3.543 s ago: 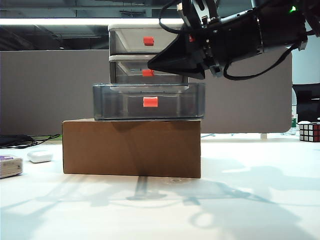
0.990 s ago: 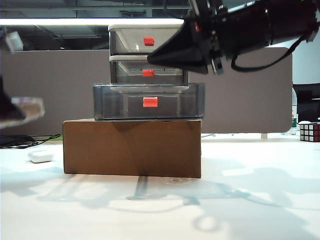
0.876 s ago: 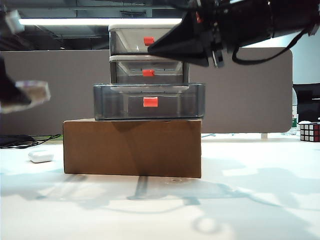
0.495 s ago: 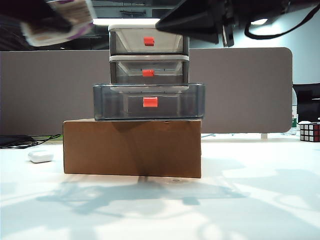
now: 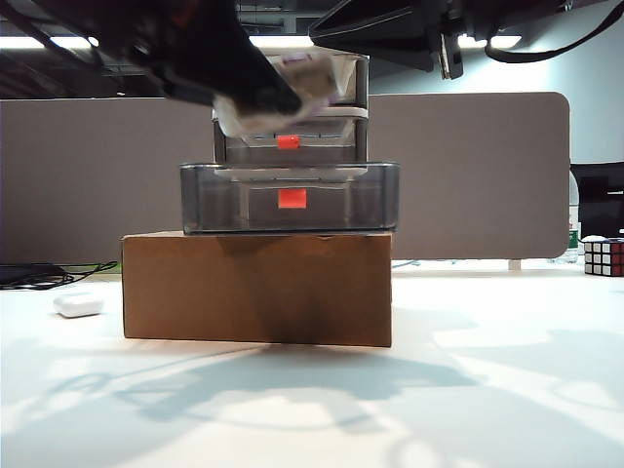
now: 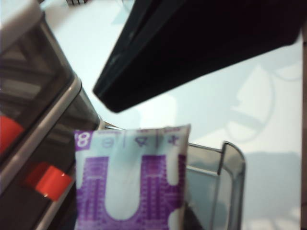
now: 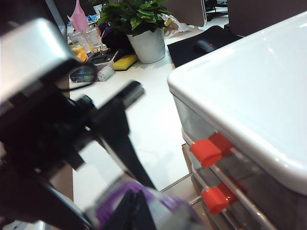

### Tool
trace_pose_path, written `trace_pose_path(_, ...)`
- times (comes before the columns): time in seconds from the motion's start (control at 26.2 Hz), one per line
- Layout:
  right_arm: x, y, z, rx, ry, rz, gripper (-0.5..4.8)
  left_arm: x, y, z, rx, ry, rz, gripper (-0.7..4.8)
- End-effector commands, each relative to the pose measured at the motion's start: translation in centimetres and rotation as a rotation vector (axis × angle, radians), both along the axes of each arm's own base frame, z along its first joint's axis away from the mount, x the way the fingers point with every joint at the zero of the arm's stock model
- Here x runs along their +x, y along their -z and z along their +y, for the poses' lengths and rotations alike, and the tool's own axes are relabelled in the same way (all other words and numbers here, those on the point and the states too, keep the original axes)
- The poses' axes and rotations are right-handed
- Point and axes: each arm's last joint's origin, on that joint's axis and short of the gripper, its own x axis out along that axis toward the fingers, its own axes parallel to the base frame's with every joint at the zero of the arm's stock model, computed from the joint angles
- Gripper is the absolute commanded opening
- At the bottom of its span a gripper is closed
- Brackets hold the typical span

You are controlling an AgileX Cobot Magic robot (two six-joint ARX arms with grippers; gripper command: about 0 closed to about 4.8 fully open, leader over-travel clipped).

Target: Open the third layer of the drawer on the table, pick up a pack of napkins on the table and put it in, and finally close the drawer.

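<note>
A small three-tier drawer (image 5: 290, 146) with a white frame and smoky-grey trays is seen standing on a brown cardboard box (image 5: 257, 289), which rests on a white table (image 5: 468, 390). The third layer (image 5: 290, 198), the lowest tray with a red handle, is pulled out toward the camera, well past the two upper tiers. The pack of napkins (image 5: 283, 90), pale with purple print, is held clamped in the left gripper (image 5: 249, 93), in front of the drawer's upper tiers and above the open tray. In the left wrist view the pack (image 6: 129, 184) is shown beside the drawer's front and above the tray's rim (image 6: 225, 158). The right gripper (image 5: 336, 24) is placed above the drawer's top at its right side; its jaws are together. A white rounded case (image 5: 78, 305) lies on the table left of the box, and a colour cube (image 5: 604, 257) sits far to the right of the drawer.
</note>
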Motion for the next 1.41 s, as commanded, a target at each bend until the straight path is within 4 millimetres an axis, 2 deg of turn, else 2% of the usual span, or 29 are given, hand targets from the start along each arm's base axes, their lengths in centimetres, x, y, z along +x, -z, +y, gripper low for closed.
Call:
trace_pose_path(0.04, 0.1, -0.4, -0.2, 0.007, 0.008, -0.024, -0.06, 0.4, 0.3, -0.9, 0.018, 0.02, -0.011, 1.78)
trace_pose_path(0.34, 0.3, -0.5, -0.5, 0.009, 0.024, -0.035, -0.06, 1.1, 1.6, -1.4, 0.062, 0.002, 0.02, 1.78)
trace_pose_path(0.76, 0.3, -0.5, -0.5, 0.005, 0.023, -0.045, -0.06, 1.1, 2.0, -1.2, 0.113, -0.035, 0.054, 1.87)
trace_pose_path(0.8, 0.3, -0.5, -0.5, 0.005, 0.023, -0.045, -0.06, 1.0, 2.1, -1.2, 0.115, -0.034, 0.058, 2.06)
trace_pose_path(0.84, 0.3, -0.5, -0.5, 0.005, 0.023, -0.045, -0.06, 1.0, 2.1, -1.2, 0.117, -0.036, 0.064, 2.65)
trace_pose_path(0.88, 0.3, -0.5, -0.5, 0.005, 0.023, -0.045, -0.06, 1.0, 2.1, -1.2, 0.117, -0.035, 0.065, 2.91)
trace_pose_path(0.99, 0.3, -0.5, -0.5, 0.005, 0.023, -0.046, -0.06, 1.0, 2.1, -1.2, 0.116, -0.034, 0.064, 3.45)
trace_pose_path(1.18, 0.3, -0.5, -0.5, 0.005, 0.024, -0.045, -0.06, 1.0, 2.0, -1.2, 0.118, -0.037, 0.064, 3.44)
trace_pose_path(1.3, 0.3, -0.5, -0.5, 0.005, 0.024, -0.045, -0.06, 0.8, 0.7, -1.0, 0.136, -0.039, 0.096, 3.38)
trace_pose_path(1.37, 0.3, -0.5, -0.5, 0.005, 0.023, -0.046, -0.06, 0.3, -0.8, -0.6, 0.145, -0.057, 0.158, 2.86)
trace_pose_path(1.41, 0.3, -0.5, -0.5, 0.005, 0.023, -0.046, -0.06, -0.2, -1.7, -0.2, 0.145, -0.068, 0.207, 2.25)
